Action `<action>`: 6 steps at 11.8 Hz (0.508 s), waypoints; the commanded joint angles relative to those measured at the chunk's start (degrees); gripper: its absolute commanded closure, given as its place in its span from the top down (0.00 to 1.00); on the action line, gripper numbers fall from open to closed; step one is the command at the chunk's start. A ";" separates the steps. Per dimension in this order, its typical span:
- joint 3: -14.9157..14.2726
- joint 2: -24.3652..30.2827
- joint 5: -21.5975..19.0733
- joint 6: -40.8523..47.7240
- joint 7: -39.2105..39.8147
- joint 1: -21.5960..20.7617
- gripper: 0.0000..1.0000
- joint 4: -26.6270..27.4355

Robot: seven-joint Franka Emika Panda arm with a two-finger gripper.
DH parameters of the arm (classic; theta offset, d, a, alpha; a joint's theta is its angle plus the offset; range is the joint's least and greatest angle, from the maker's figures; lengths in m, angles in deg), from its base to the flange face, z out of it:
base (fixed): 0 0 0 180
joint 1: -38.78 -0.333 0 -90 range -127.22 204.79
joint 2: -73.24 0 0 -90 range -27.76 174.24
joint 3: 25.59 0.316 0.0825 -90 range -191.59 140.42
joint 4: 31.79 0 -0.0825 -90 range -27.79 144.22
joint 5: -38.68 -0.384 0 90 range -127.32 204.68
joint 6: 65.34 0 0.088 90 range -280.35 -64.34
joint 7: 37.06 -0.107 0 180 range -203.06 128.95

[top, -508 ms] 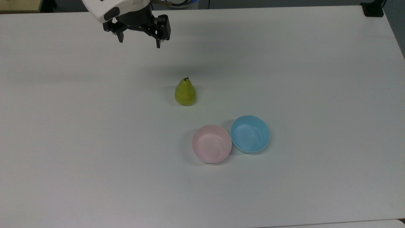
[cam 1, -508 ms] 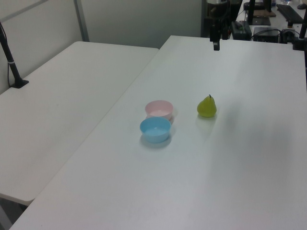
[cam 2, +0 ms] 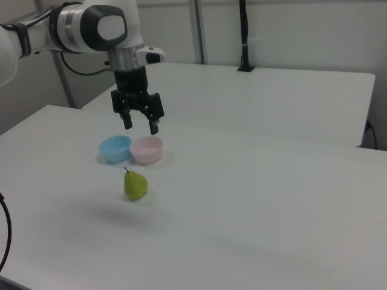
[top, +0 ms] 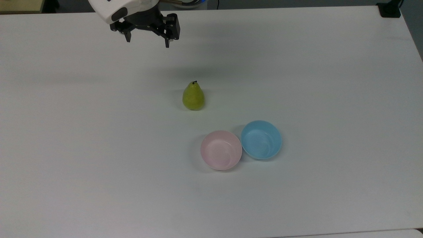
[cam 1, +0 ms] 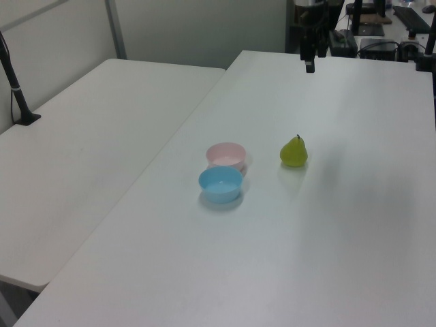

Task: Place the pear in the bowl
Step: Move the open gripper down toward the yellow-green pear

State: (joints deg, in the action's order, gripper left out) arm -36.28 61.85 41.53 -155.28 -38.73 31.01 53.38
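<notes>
My claw [top: 147,42] hangs in the air with its two black fingers spread wide and nothing between them; in the right view [cam 2: 140,125] the gap between the tips is plain. I judge the task to be at its very start: nothing has been gripped and nothing moved into place.

The small yellow-green pear [top: 193,96] with its short dark stem stands upright on the white table [top: 330,82], below my claw and well apart from it. In the top view it lies down and to the right of my fingertips; in the right view [cam 2: 135,185] it sits almost straight beneath them.

Beyond the pear from my claw, in the top view, is the small round pale pink plastic bowl [top: 221,150], empty, with the same-sized light blue plastic bowl [top: 261,139] touching or just beside it on the top view's right. In the right view the pink one [cam 2: 147,149] sits behind my claw.

All of it is left to do: come down over the pear, close on its body, lift it, carry it across to the pink bowl and let go.
</notes>
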 commanded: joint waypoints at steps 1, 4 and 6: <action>0.23 0.76 -0.21 0.64 1.14 -0.75 1.00 1.67; 0.41 -2.31 -0.39 -1.71 2.81 -3.11 1.00 2.37; 0.41 -4.76 -1.53 -5.23 4.74 -4.87 1.00 4.04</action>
State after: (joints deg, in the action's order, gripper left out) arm -35.62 59.14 41.27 -156.53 -36.61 28.32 55.49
